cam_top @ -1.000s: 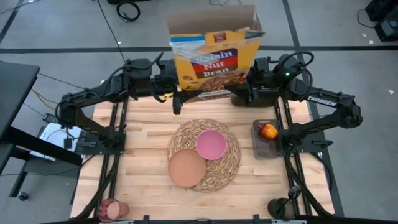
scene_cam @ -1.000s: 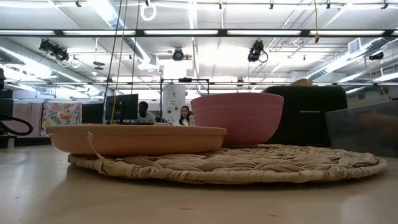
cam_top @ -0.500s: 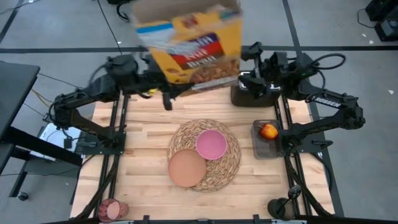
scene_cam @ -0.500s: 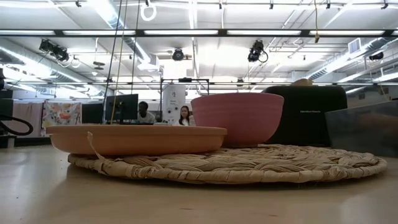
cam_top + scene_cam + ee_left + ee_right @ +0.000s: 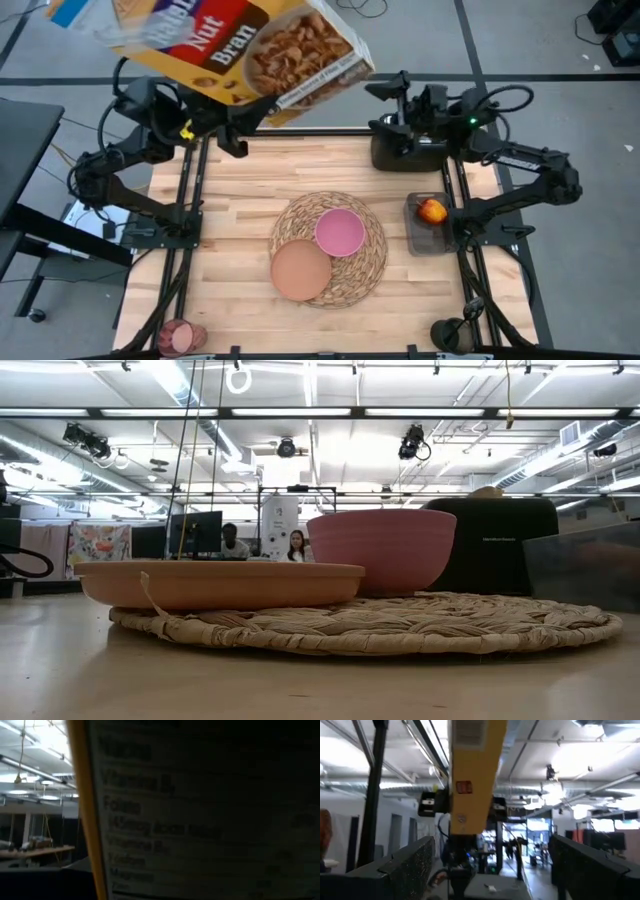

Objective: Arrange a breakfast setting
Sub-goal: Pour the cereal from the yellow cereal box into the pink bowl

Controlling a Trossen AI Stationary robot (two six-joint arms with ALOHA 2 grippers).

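Above the far left corner of the counter [image 5: 230,300], my left end effector [image 5: 232,135] is clamped on a big cereal box [image 5: 235,50] and carries it tilted, high over the wood. I think the box is held up and away like this so that it clears the setting; it is a part of what I must arrange. On its front I can read "Nut" and "Bran" in white on a dark red band (the upper word is too blurred for me). The left wrist view is filled by the box side panel, where I make out "Vitamin B" and "Folate" from the nutrition list.

My right end effector [image 5: 385,90] moves at the far side, right of centre, reached out from its base, with the fingers wide apart and nothing between them. "TROSSEN" is printed on this arm, but I read it only partly.

In the middle of the counter lies the woven straw placemat [image 5: 368,262]. On it sit the pink bowl [image 5: 340,231] and the tan-brown plate [image 5: 301,270], touching each other, the plate toward the near left. The red apple [image 5: 432,211] rests in a small dark tray [image 5: 420,240] just right of the placemat. The pinkish-red tumbler [image 5: 181,337] lies at the near left corner, well apart from the mat. I judge the apple and tumbler are not yet placed.
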